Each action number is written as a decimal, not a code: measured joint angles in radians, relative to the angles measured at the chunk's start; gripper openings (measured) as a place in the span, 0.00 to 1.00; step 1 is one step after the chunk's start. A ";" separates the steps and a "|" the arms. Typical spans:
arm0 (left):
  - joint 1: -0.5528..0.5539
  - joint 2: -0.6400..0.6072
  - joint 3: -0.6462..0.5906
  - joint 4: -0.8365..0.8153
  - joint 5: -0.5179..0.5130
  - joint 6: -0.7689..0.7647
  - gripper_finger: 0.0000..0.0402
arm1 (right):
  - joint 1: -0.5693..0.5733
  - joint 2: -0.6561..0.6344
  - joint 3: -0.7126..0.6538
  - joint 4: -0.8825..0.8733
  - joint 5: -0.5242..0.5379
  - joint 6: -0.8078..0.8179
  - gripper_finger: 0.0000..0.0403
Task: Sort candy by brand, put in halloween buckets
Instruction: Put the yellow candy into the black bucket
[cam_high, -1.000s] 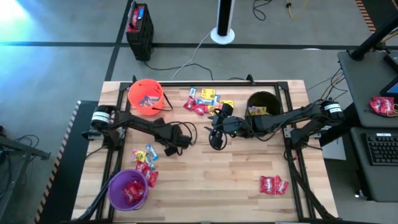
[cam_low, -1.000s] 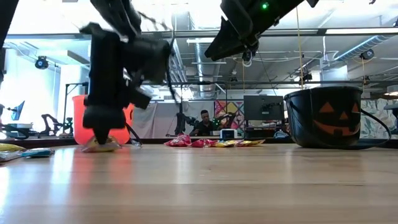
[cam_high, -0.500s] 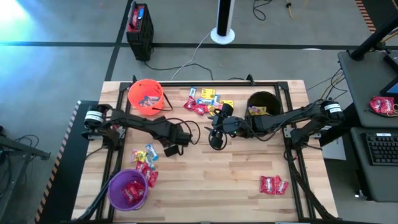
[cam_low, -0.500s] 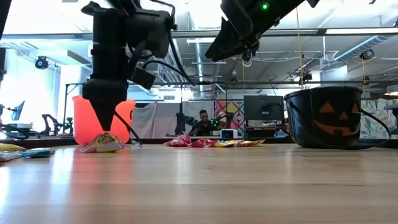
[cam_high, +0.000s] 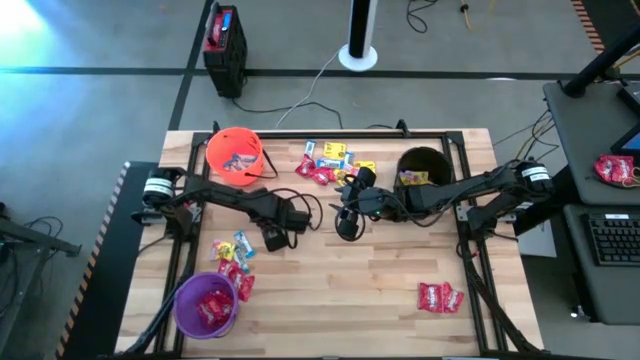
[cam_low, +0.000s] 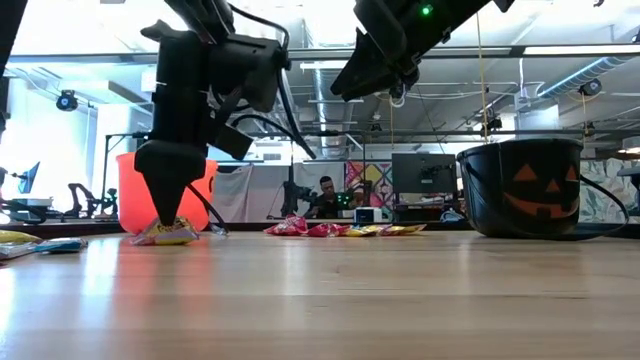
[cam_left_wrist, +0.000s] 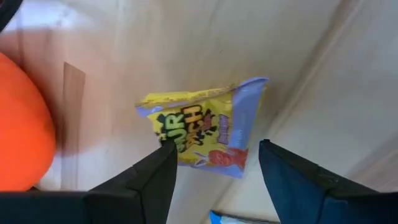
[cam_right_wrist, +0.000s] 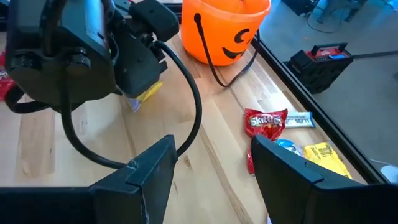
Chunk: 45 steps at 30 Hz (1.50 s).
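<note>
We're at the pick stage for one yellow piece — the left gripper (cam_left_wrist: 214, 163) hangs point-down right over a yellow Sour Patch Kids packet (cam_left_wrist: 202, 130) lying flat on the wooden table (cam_high: 380, 290), fingers spread wide with one tip at each side of the packet and nothing held. In the low view the fingertips sit just above or at the packet; we can't tell whether they touch it. That packet lies just beside the orange bucket (cam_high: 235, 155), near the table's centre-left. The right gripper (cam_right_wrist: 211, 171) waits over mid-table, jaws apart and empty, facing the left arm. Other candy: a mixed cluster of red, yellow and blue-white packets (cam_high: 328, 162) near the far edge between the orange bucket and the black bucket (cam_high: 422, 167), a small pile (cam_high: 232, 262) next to the purple bucket (cam_high: 206, 305), and two red packets (cam_high: 440, 297) alone near the front right. Purple bucket already holds red ones; black one shows some yellow inside. Our read on the next move — lower the left jaws squarely astride the packet, close on the thin wrapper without skidding it, lift clear, then carry it to whichever bucket takes yellow, likely the black one across the table.
</note>
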<state>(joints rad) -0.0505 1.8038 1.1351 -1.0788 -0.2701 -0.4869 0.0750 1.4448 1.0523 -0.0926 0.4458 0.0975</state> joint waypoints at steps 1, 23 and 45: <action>0.000 0.003 0.000 0.005 0.000 0.000 0.52 | 0.000 0.000 0.000 0.000 0.000 0.000 0.50; 0.008 0.010 -0.067 0.147 -0.031 0.143 0.05 | 0.001 0.000 0.000 -0.001 0.000 0.007 0.50; -0.013 -0.490 -0.098 0.690 0.264 0.673 0.01 | 0.059 0.048 -0.092 0.331 -0.128 -0.269 0.50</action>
<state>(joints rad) -0.0639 1.3136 1.0367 -0.3884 -0.0057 0.1860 0.1336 1.4932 0.9600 0.2382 0.3179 -0.1719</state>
